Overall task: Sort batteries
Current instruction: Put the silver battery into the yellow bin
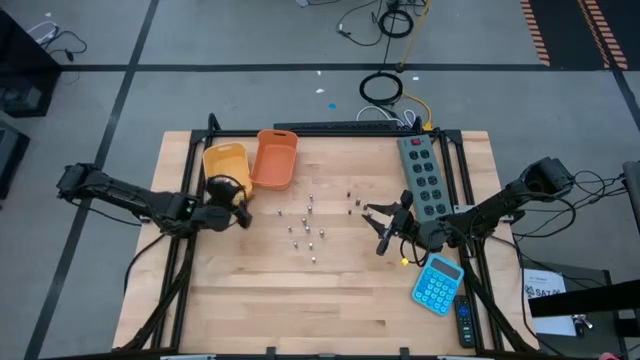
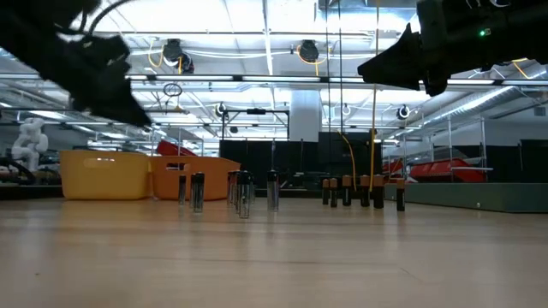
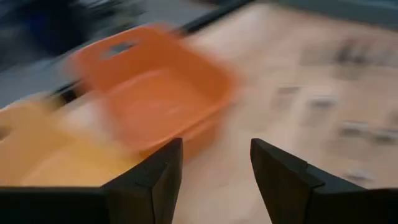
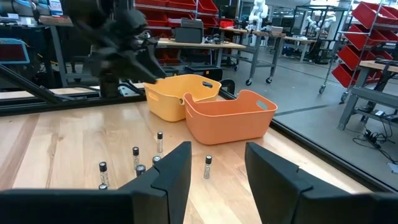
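Several small batteries (image 1: 305, 228) stand upright on their ends in the middle of the wooden table; they also show in the low view (image 2: 244, 192) and the right wrist view (image 4: 160, 142). A yellow bin (image 1: 224, 164) and an orange bin (image 1: 275, 158) stand at the far left. My left gripper (image 1: 243, 212) is open and empty (image 3: 214, 168), above the table just near of the yellow bin and left of the batteries. My right gripper (image 1: 377, 229) is open and empty (image 4: 217, 165), above the table right of the batteries.
A grey-green power strip (image 1: 422, 175) lies at the far right. A blue calculator (image 1: 437, 283) and a dark remote (image 1: 465, 322) lie at the near right. A small yellow object (image 1: 404, 262) lies by the right gripper. Bare wood lies toward the near edge (image 1: 300, 310).
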Robot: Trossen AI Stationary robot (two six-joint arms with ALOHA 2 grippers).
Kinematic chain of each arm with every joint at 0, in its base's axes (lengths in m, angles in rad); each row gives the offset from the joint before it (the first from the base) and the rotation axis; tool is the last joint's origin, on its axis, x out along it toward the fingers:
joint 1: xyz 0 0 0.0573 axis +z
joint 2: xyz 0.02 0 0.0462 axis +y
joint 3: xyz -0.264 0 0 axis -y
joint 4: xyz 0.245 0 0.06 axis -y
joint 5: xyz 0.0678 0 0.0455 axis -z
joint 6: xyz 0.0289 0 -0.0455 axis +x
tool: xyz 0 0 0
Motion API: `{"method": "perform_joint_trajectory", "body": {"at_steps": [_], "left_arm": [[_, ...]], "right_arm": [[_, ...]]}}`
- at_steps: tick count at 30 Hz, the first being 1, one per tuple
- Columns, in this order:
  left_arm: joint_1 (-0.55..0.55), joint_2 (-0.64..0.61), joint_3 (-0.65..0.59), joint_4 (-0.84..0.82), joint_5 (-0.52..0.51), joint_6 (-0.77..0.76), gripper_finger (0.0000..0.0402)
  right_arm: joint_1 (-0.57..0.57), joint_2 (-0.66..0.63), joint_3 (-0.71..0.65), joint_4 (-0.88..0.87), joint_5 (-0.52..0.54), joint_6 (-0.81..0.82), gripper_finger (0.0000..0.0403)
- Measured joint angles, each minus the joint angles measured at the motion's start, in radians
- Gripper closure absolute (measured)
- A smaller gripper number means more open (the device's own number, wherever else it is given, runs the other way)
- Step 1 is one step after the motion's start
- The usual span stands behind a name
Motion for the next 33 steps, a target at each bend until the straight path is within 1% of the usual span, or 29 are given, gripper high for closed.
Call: {"method": "perform_joint_trajectory", "body": {"at_steps": [2,5,7,10,17,21,29,33], "left_arm": [[0.005,0.013,0.0,0.102,0.129,0.098,0.0202],[0.032,0.057,0.0,0.139,0.288,0.094,0.0202],[0.038,0.103,0.0,0.139,0.338,0.068,0.0201],[0.033,0.172,0.0,0.185,0.34,0.061,0.0201],[0.04,0.33,0.0,0.365,0.337,0.135,0.0201],[0.06,0.403,0.0,0.409,0.333,0.14,0.0201],[0.106,0.505,0.0,0.495,0.326,0.174,0.0201],[0.141,0.544,0.0,0.512,0.326,0.184,0.0201]], "right_arm": [[0.0,0.0,0.0,0.0,0.0,0.0,0.0259],[0.0,0.0,0.0,0.0,0.0,0.0,0.0259],[0.0,0.0,0.0,0.001,0.0,0.0,0.0259],[0.0,0.0,0.0,0.001,0.0,0.0,0.0259],[0.0,0.0,0.0,0.001,0.0,0.004,0.0259],[0.0,0.0,0.0,0.001,0.0,0.004,0.0259],[0.0,0.0,0.0,0.0,0.0,0.003,0.0259],[0.0,0.0,0.0,0.0,0.0,0.003,0.0259]]}}
